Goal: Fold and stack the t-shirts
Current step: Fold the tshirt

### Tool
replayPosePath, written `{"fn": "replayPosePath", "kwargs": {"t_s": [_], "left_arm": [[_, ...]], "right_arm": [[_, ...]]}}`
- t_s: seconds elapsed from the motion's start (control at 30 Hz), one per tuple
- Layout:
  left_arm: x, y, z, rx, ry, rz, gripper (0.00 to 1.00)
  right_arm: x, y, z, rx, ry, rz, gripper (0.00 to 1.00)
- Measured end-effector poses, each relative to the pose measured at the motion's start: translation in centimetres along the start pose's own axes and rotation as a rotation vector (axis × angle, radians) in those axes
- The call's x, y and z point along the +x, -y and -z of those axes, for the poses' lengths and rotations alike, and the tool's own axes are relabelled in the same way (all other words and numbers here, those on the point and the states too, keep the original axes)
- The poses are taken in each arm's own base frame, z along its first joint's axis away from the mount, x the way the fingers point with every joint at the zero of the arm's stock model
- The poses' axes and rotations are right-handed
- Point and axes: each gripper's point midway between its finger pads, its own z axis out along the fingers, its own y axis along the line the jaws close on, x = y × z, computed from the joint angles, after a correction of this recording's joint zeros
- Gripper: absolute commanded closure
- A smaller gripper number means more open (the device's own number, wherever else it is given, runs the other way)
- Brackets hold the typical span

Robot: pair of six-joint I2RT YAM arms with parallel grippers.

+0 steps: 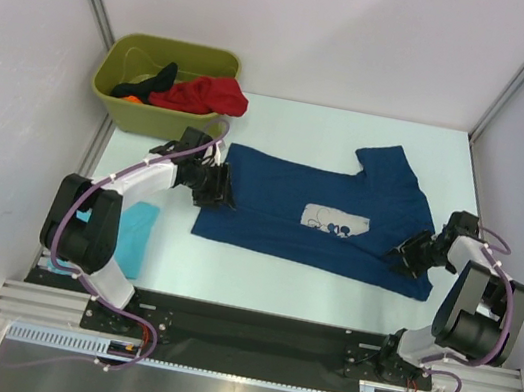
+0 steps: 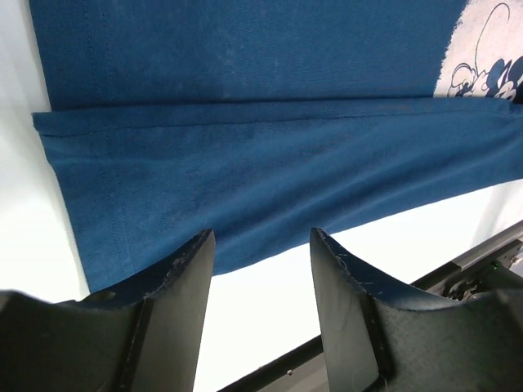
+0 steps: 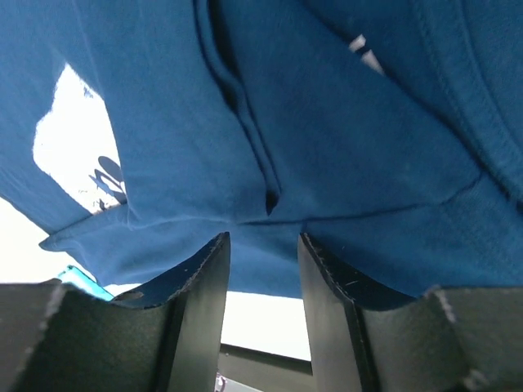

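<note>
Lying flat mid-desk (image 1: 267,280), the navy t-shirt (image 1: 310,210) has bare surface along its near edge. Left hand (image 1: 223,189) and right hand (image 1: 400,253) sit spread at opposite ends, pinching nothing.

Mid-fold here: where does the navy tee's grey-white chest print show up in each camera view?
Top external: chest print sits right of centre on the navy t-shirt.
Left wrist: upper right corner, cut by the frame.
Right wrist: pale patch at left.
Shared landmark: the navy t-shirt's near edge against the white table.
</note>
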Motion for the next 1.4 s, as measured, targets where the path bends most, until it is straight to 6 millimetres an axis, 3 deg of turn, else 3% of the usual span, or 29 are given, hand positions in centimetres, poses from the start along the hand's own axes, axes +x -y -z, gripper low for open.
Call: {"fn": "replayPosePath", "kwargs": {"t_s": [0.13, 0.43, 0.53, 0.9, 1.1, 1.13, 1.17, 1.2, 1.4], "left_arm": [[0.0, 0.0, 0.0, 0.0, -0.002, 0.001, 0.45], [0.0, 0.0, 0.0, 0.0, -0.002, 0.001, 0.45], [0.0, 0.0, 0.0, 0.0, -0.001, 0.001, 0.45], [0.2, -0.1, 0.2, -0.004, 0.001, -0.008, 0.45], [0.3, -0.3, 0.2, -0.012, 0.0, -0.006, 0.45], [0.3, -0.3, 0.2, -0.014, 0.0, -0.006, 0.45], [0.3, -0.4, 0.2, -0.015, 0.001, -0.005, 0.45], [0.3, -0.4, 0.2, -0.016, 0.002, -0.005, 0.45], [0.1, -0.7, 0.3, -0.023, 0.008, 0.002, 0.46]], "right_arm": [[-0.5, 0.2, -0.5, -0.005, 0.008, 0.002, 0.62], [-1.1, 0.2, -1.3, -0.016, 0.011, 0.001, 0.64], [-1.1, 0.2, -1.6, -0.028, 0.002, -0.003, 0.77], [-1.4, -1.4, -1.8, -0.092, -0.002, -0.038, 0.91], [-1.9, -4.1, -2.0, -0.14, -0.002, -0.032, 0.9], [-2.2, -4.7, -2.1, -0.15, 0.0, -0.03, 0.89], [-2.5, -5.5, -2.3, -0.16, 0.003, -0.03, 0.8], [-2.8, -6.0, -2.4, -0.17, 0.006, -0.028, 0.8], [-6.1, -11.6, -5.2, -0.226, 0.018, -0.02, 0.79]]}}
